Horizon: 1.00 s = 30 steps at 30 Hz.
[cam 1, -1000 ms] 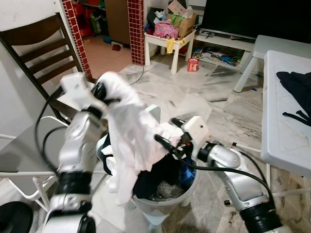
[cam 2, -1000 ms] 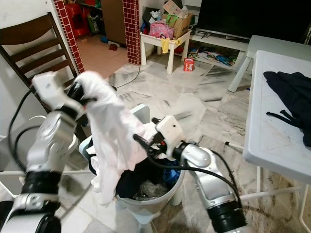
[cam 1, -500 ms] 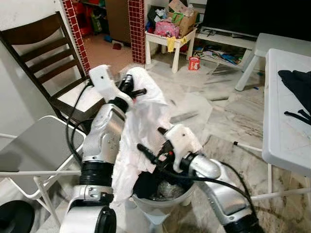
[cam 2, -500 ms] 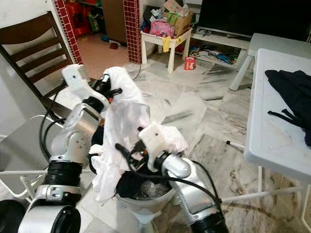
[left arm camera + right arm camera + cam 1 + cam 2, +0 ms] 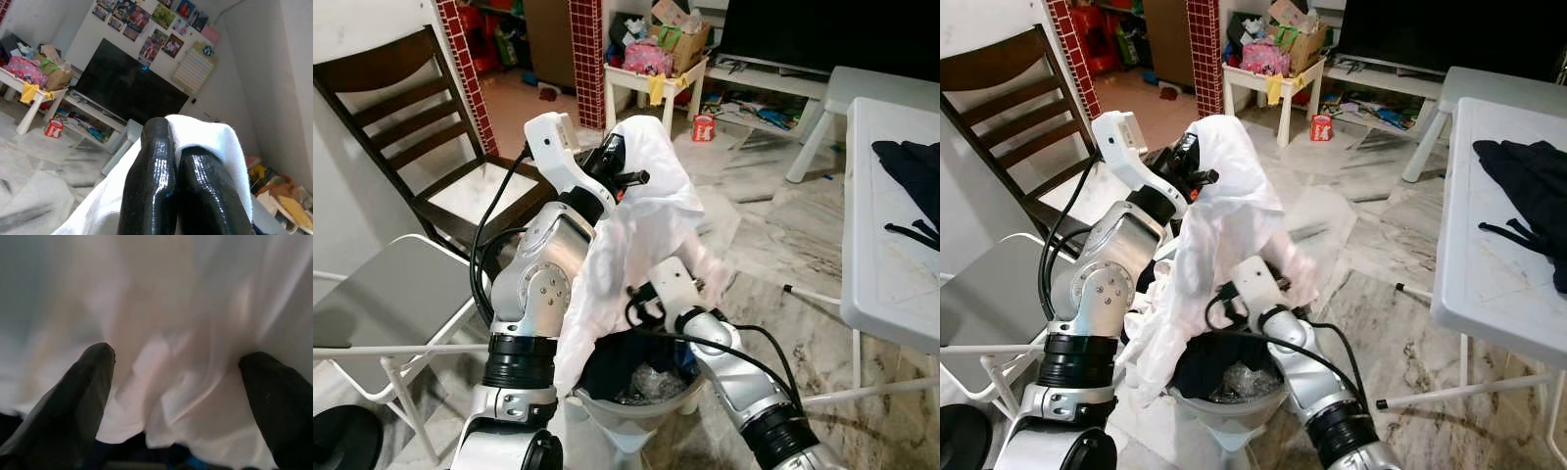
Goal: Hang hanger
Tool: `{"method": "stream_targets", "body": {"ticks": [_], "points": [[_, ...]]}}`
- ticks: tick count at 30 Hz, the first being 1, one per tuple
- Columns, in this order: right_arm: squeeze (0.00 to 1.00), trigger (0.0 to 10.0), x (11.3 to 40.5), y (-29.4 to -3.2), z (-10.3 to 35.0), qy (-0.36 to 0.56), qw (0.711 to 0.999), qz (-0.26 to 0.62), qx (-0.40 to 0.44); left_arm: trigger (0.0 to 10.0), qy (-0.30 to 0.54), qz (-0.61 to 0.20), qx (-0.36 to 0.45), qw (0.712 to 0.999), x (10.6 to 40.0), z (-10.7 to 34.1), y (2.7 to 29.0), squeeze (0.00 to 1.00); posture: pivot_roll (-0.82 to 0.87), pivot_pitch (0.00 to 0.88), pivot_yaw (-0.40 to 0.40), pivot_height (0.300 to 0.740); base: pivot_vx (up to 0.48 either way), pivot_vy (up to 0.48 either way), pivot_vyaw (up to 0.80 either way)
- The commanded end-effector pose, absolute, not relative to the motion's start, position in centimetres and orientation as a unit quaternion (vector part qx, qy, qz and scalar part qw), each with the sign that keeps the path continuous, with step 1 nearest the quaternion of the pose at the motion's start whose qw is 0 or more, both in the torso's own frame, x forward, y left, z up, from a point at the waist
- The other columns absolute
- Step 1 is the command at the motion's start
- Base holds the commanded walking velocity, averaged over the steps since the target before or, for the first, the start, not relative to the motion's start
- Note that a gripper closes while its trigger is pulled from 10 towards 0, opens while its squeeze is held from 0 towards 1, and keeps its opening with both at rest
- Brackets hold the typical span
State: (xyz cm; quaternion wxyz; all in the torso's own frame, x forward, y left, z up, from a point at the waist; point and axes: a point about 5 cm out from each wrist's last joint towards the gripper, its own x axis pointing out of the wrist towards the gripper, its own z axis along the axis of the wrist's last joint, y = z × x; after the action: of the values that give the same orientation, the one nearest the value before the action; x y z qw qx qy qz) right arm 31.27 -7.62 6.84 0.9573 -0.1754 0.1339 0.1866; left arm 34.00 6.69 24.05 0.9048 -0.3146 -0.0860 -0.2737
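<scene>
1. Left eye view: my left claw (image 5: 625,178) is raised in front of me, its fingers pinched together on the top of a white garment (image 5: 646,220). The cloth hangs from that grip down over a pale laundry basket (image 5: 636,416) standing on the marble floor (image 5: 773,245). My right claw (image 5: 641,305) reaches in low, against the lower folds of the garment, just above the basket's rim. A dark wooden chair (image 5: 406,117) stands on my left, and a white counter (image 5: 891,264) with dark clothing (image 5: 913,181) on it lies on my right. I can make out no hanger.

2. Right eye view: the same scene. The garment (image 5: 1229,206) drapes from the left claw (image 5: 1197,178), and dark fabric (image 5: 1209,357) lies inside the basket.

3. Left wrist view: my two black fingers (image 5: 149,181) are pressed together with white cloth (image 5: 205,134) clamped between them. A black television (image 5: 124,83) stands against the far wall.

4. Right wrist view: my fingers (image 5: 73,396) are spread wide apart, with the white fabric (image 5: 176,342) close in front of them.
</scene>
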Motion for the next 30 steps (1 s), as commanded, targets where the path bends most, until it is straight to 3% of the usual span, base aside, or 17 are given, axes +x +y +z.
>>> {"method": "stream_targets", "body": {"ticks": [1, 15, 23, 30], "points": [[0.0, 0.0, 31.6, -7.9, 6.6, 0.133, 0.961, 0.17, -0.175, 0.4, -0.105, -0.279, -0.317, 0.9, 33.6, 25.1, 6.8, 0.0, -0.03, 0.0, 0.029, 0.74, 0.0, 0.0, 0.0], [0.0, 0.0, 32.9, -11.4, 6.4, 0.126, 0.975, 0.078, -0.167, 0.0, -0.105, -0.28, -0.331, 0.895, 33.4, 25.4, 7.1, 0.0, -0.04, 0.0, 0.03, 0.74, 0.0, 0.0, 0.0], [0.0, 0.0, 33.8, -15.3, 7.1, 0.119, 0.982, 0.01, -0.147, 0.0, -0.103, -0.276, -0.333, 0.896, 33.3, 25.2, 7.6, 0.0, -0.04, 0.003, 0.029, 0.74, 0.0, 0.0, 0.0], [0.0, 0.0, 34.3, -15.9, 7.4, 0.116, 0.985, -0.002, -0.126, 0.0, -0.104, -0.274, -0.33, 0.897, 33.3, 25.2, 7.7, 0.0, -0.04, 0.003, 0.026, 0.74, 0.0, 0.0, 0.0]]}}
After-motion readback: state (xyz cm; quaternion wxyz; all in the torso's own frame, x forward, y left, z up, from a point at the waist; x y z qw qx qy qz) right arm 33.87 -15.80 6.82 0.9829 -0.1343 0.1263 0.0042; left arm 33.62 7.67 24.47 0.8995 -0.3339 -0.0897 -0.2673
